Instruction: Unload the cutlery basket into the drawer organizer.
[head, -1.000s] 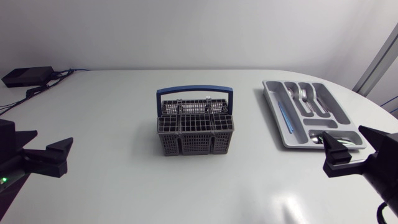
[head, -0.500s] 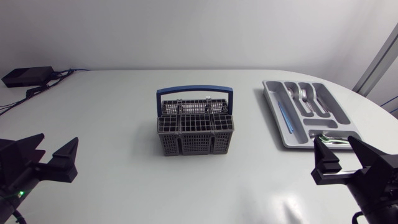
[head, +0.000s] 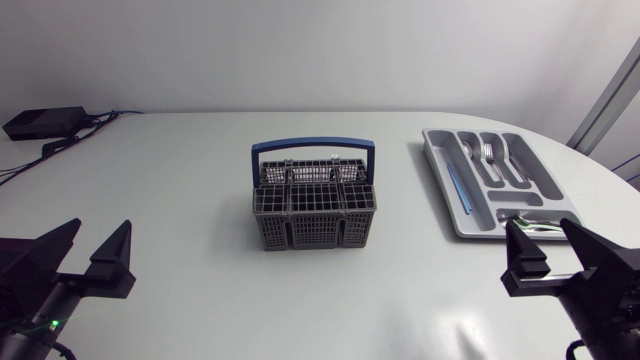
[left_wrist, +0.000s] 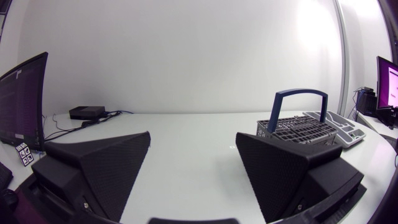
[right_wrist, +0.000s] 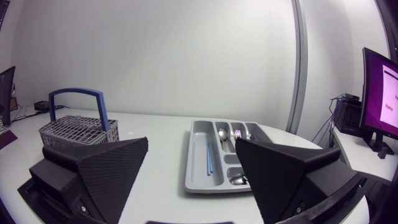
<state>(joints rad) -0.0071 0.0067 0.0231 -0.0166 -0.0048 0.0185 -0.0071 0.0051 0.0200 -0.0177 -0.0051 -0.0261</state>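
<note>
The grey cutlery basket (head: 315, 208) with a blue handle stands mid-table; no cutlery shows above its rim. To its right lies the grey drawer organizer (head: 447, 185), holding forks and spoons (head: 490, 155) and blue sticks (head: 460, 188). My left gripper (head: 95, 238) is open near the front left edge, well short of the basket (left_wrist: 298, 127). My right gripper (head: 541, 236) is open at the front right, just before the organizer's near end (right_wrist: 194, 177). In the right wrist view the basket (right_wrist: 78, 127) stands off to the side, and blue sticks (right_wrist: 209, 158) and spoons (right_wrist: 222, 132) lie in the organizer.
A black box (head: 45, 122) with cables sits at the back left corner. Bare white tabletop (head: 200, 180) lies between each gripper and the basket.
Both grippers have turned so that both fingers of each now show from above. The left gripper has also shifted a little toward the middle of the table.
</note>
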